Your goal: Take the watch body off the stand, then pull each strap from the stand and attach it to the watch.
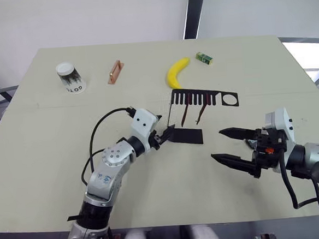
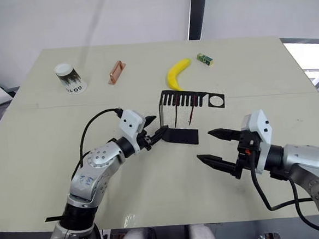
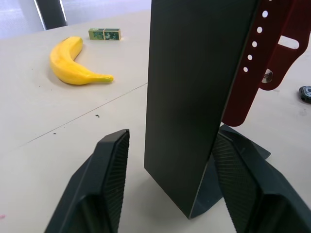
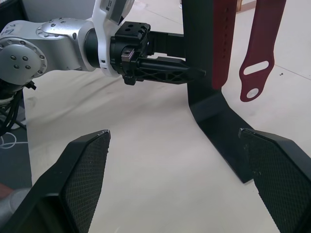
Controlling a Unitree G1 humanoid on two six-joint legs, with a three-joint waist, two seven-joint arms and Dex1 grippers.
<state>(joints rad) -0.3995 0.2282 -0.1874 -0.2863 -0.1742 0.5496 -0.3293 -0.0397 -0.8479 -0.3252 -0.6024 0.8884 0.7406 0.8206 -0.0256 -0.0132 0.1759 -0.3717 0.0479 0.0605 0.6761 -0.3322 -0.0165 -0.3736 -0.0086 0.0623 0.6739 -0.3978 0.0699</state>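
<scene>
The stand [image 1: 188,117] sits mid-table, its comb arm pointing to three o'clock, with two maroon straps [image 1: 193,111] dangling from the slots. The left gripper [image 1: 167,133] has its fingers spread on either side of the upright, not yet clenched. The right gripper [image 1: 231,145] hovers wide open near the base. A small dark watch body [image 3: 305,93] lies on the table beyond. The straps look light and floppy; I'd pinch one low, near its holes, while the thin stand is steadied.

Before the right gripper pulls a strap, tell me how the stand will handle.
The stand looks like thin sheet metal, so probably light and apt to slide or tip under a pull. The left gripper, open around its upright, could steady it. The straps hang limp, so probably floppy.
</scene>
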